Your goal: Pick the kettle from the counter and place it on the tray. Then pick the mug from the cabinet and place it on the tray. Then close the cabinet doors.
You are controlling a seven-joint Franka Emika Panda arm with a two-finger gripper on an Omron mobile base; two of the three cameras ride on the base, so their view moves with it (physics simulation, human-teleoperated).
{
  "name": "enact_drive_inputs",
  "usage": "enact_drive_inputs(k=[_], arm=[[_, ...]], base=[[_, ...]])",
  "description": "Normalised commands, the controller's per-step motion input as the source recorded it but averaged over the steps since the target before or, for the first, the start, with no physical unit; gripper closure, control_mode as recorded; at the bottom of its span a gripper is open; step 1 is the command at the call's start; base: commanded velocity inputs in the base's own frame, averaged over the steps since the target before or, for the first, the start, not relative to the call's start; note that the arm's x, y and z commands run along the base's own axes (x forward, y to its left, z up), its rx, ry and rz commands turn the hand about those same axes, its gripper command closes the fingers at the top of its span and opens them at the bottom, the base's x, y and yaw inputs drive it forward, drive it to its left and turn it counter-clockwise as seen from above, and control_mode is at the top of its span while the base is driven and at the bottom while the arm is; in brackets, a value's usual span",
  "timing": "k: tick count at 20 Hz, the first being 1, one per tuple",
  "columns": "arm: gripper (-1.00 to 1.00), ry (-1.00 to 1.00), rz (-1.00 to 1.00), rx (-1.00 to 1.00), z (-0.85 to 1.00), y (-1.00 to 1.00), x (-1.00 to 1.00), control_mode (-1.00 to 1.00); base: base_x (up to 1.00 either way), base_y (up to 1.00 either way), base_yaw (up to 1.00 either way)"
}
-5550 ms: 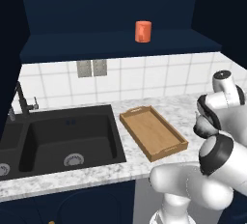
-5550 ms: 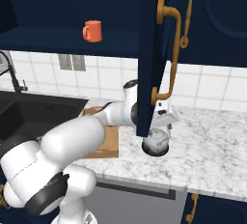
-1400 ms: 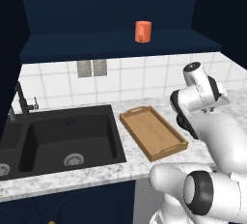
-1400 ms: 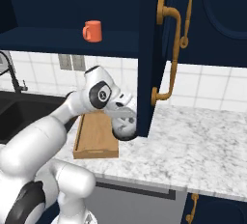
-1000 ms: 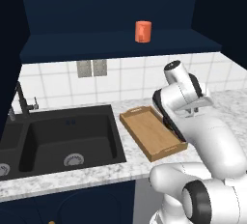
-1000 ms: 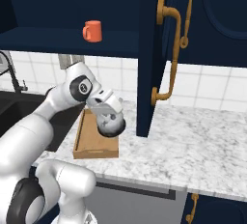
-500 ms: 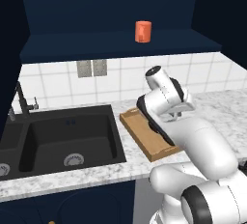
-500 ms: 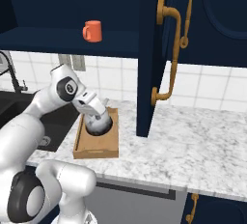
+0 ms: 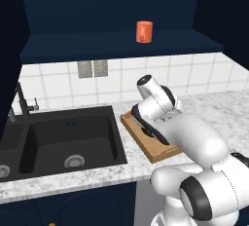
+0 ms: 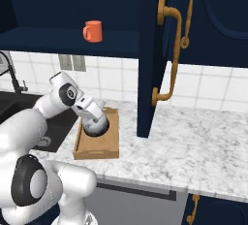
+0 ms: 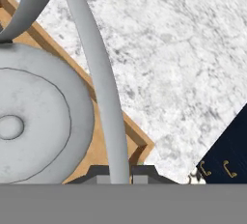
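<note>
The grey-silver kettle (image 10: pixel 96 125) hangs from my gripper (image 10: pixel 89 112), low over the far half of the wooden tray (image 10: pixel 97 149). In the hand view my gripper (image 11: pixel 119 172) is shut on the kettle's arched handle (image 11: pixel 98 80), with the round lid (image 11: pixel 34 126) just below and the tray rim (image 11: pixel 131 132) beside it. I cannot tell whether the kettle's base touches the tray. The orange-red mug (image 10: pixel 92 31) (image 9: pixel 144 31) stands on the open cabinet's dark shelf (image 9: pixel 116 45). My arm covers much of the tray (image 9: pixel 130 124) in the left base view.
A navy cabinet door (image 10: pixel 149 59) with brass handles (image 10: pixel 170 49) stands open right of the tray, over the marble counter (image 10: pixel 198 146). The black sink (image 9: pixel 68 137) and its faucet (image 9: pixel 24 104) lie left of the tray. A tiled wall runs behind.
My arm has swung left from beside the open door, carrying the kettle over the tray and lowering it toward the wood. The mug and doors have not moved.
</note>
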Motion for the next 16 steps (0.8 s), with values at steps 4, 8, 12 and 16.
enact_drive_inputs(k=[4, 8, 12, 16], arm=[[1.0, 0.0, 0.0, 0.0, -0.21, 0.11, 0.5, -1.0], [1.0, 0.0, 0.0, 0.0, -0.14, 0.18, 0.48, -1.0], [1.0, 0.0, 0.0, 0.0, -0.13, 0.09, 0.48, -1.0], [1.0, 0.0, 0.0, 0.0, -0.18, 0.0, 0.41, -1.0]], base=[[0.0, 0.0, 0.0], [0.0, 0.0, 0.0], [0.0, 0.0, 0.0], [0.0, 0.0, 0.0]])
